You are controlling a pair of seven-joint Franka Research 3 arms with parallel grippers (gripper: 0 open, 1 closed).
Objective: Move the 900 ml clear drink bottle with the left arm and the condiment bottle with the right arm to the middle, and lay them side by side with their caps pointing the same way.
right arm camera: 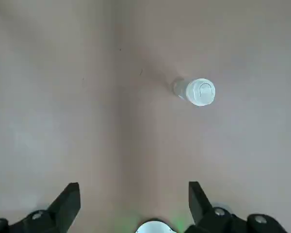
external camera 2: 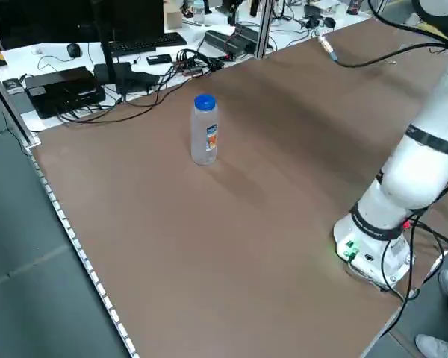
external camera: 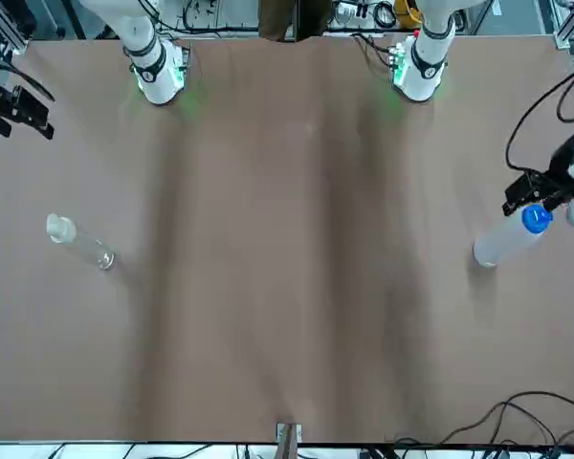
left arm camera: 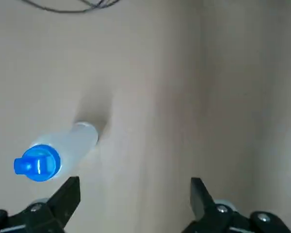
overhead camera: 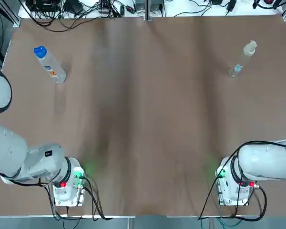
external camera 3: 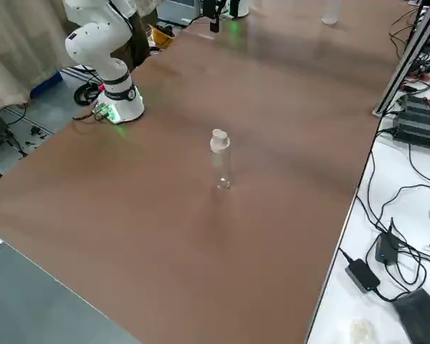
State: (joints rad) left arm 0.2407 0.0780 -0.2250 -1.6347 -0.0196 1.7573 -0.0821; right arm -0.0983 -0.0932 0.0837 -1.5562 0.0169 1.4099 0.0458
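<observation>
The drink bottle (overhead camera: 50, 64) stood upright far left on the worktop (overhead camera: 143, 119), near the open, empty left end effector (left arm camera: 136, 199); the condiment bottle (overhead camera: 242, 58) stood upright far right, well beyond the open, empty right end effector (right arm camera: 134, 201).

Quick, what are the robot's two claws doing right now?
Left gripper: open, holding nothing.
Right gripper: open, holding nothing.

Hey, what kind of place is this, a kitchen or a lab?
Probably a robotics lab: a left arm and right arm mounted on one table, with cables and electronics along its edge.
</observation>
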